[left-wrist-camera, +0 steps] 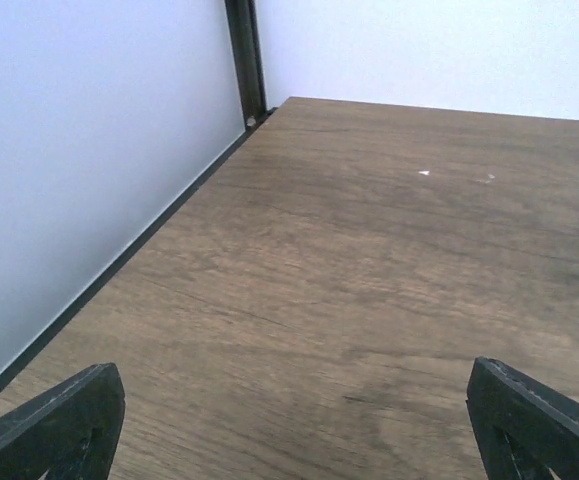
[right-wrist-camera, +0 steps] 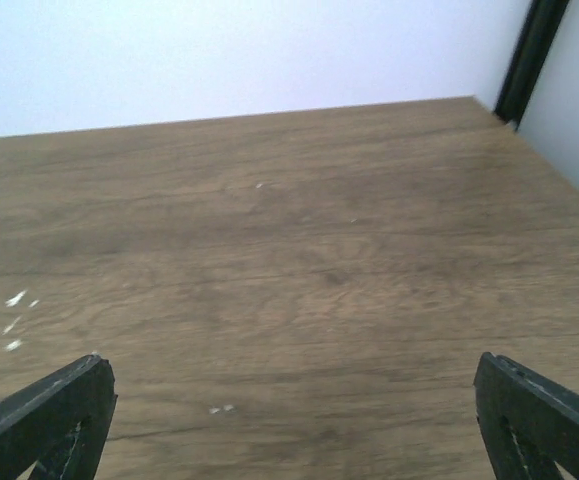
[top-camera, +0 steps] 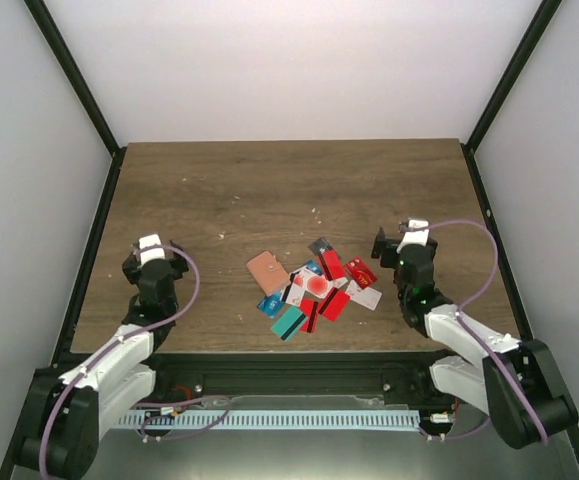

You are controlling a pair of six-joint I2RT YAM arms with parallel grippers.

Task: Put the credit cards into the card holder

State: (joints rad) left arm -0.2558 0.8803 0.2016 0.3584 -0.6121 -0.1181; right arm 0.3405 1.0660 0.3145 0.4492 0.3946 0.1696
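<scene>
Several credit cards (top-camera: 321,288), mostly red with some white, blue and teal, lie in a loose pile on the wooden table (top-camera: 269,190) near its front middle. The salmon-brown card holder (top-camera: 267,272) lies flat at the pile's left edge. My left gripper (top-camera: 153,256) is open and empty, well left of the holder. My right gripper (top-camera: 401,246) is open and empty, just right of the pile. Both wrist views show only bare wood between wide-spread fingertips (left-wrist-camera: 74,420) (right-wrist-camera: 59,412); cards and holder are out of those views.
Black frame posts (left-wrist-camera: 246,60) (right-wrist-camera: 529,55) and white walls enclose the table on the left, right and back. Small white specks (right-wrist-camera: 17,320) dot the wood. A black rail runs along the table's front edge (top-camera: 289,362).
</scene>
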